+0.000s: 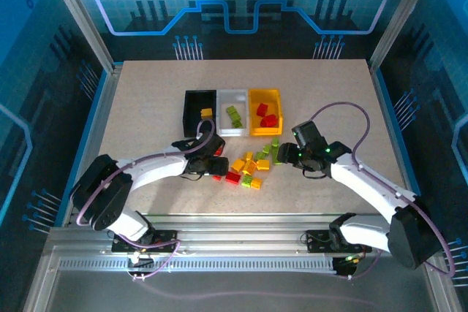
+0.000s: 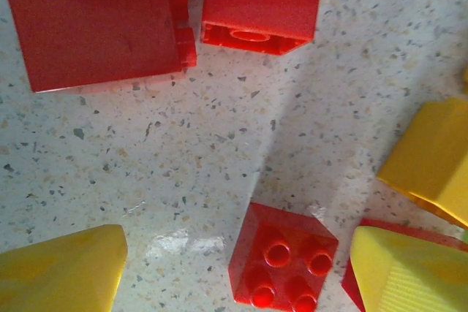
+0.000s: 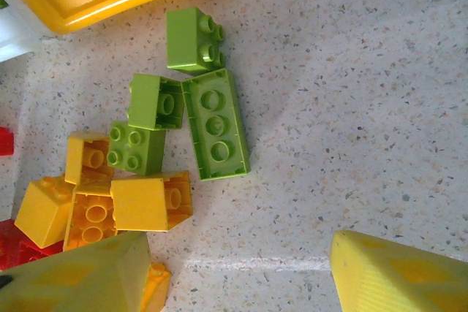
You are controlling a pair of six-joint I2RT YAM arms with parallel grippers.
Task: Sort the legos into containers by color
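1. Legos (image 1: 247, 168) are lying in a loose pile on the table (image 1: 146, 100), just in front of three bins and between the two grippers.
2. The black bin (image 1: 188, 116), the white bin (image 1: 232, 132) and the yellow bin (image 1: 265, 133) are standing side by side in one row, black at the left, yellow at the right.
3. The black bin is holding one yellow brick (image 1: 206, 112), the white bin is holding green bricks (image 1: 234, 115), and the yellow bin is holding red bricks (image 1: 268, 115).
4. The left gripper (image 2: 234, 272) is hanging low over the left edge of the pile; its yellow fingers (image 2: 62, 268) are standing apart, released, and are grasping nothing.
5. A small red lego (image 2: 283, 264), studs up, is sitting on the table between these fingers, nearer to the right one, and bare table is showing between it and the left finger.
6. Two other red legos (image 2: 259, 5) are lying beyond it, and a yellow lego (image 2: 431, 158) is lying at the right.
7. The right gripper (image 3: 241, 275) is hanging low at the right edge of the pile; its claw is also released, with the right fingers (image 3: 402, 272) spread and bare table between them.
8. Ahead of it, four green legos are lying close together, the long one (image 3: 214, 123) with its hollow side up; yellow legos (image 3: 150, 201) are crowding just beside them, and a corner of the yellow bin is showing near.
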